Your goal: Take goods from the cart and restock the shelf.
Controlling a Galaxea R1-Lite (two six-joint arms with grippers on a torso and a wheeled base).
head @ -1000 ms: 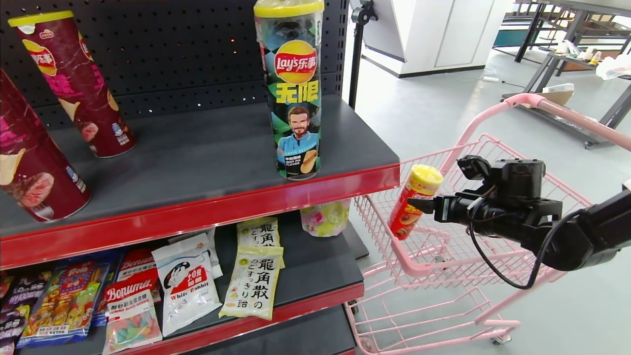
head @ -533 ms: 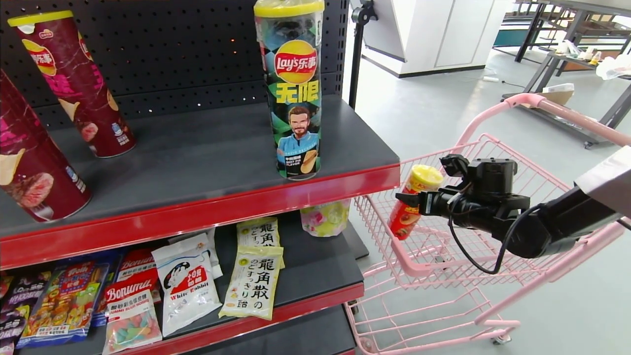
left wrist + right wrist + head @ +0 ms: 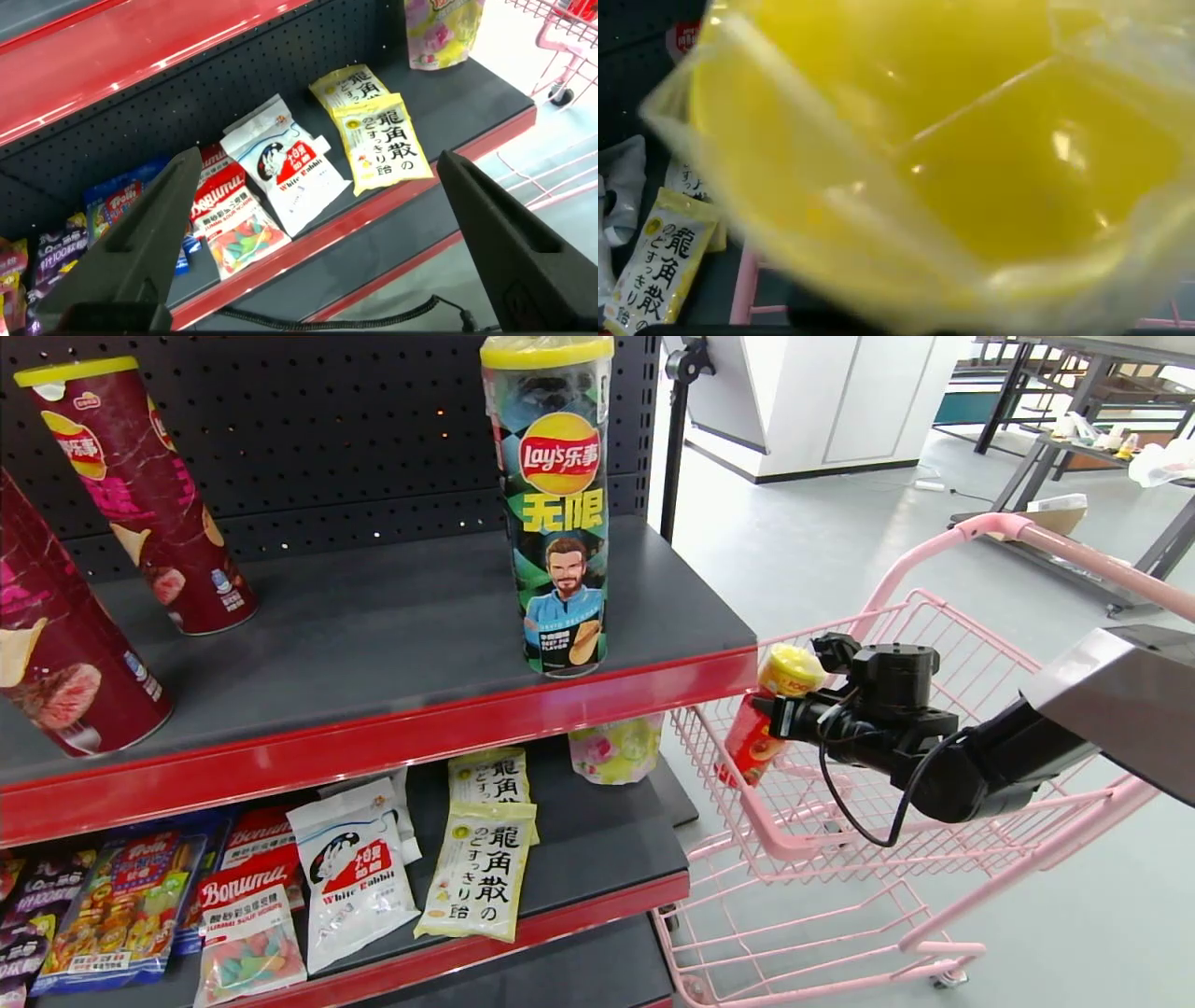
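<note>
Closing on the small red can point(image 3: 750, 744), the right tool point(image 3: 777, 719) has slid leftward over the past second. It has moved only a little, staying by the cart's front corner. The can's lower end now overlaps the cart's front rim, just beside the right end of the shelf point(image 3: 523, 709). The arm behind has swung in with it. Nothing on the shelf has shifted.

The can is a short cylinder, tilted with its top toward the tool. It has a glossy red printed wall and a yellow plastic lid point(image 3: 971, 159) that looks translucent up close. The cart is thin pink wire mesh with a rounded tube handle. The shelf has matte dark grey decks, shiny red front lips and a perforated black back panel point(image 3: 327, 429). On the upper deck stand a tall green tube point(image 3: 560, 541) with a yellow lid and two maroon tubes point(image 3: 140, 495). Flat crinkly snack bags point(image 3: 355, 873) lie on the lower deck.

The right tool's fingers are closing on the can's upper wall, just under the lid, with the can still in the cart. The left tool point(image 3: 320, 157) hangs before the lower deck, its two dark fingers spread wide, holding nothing.
</note>
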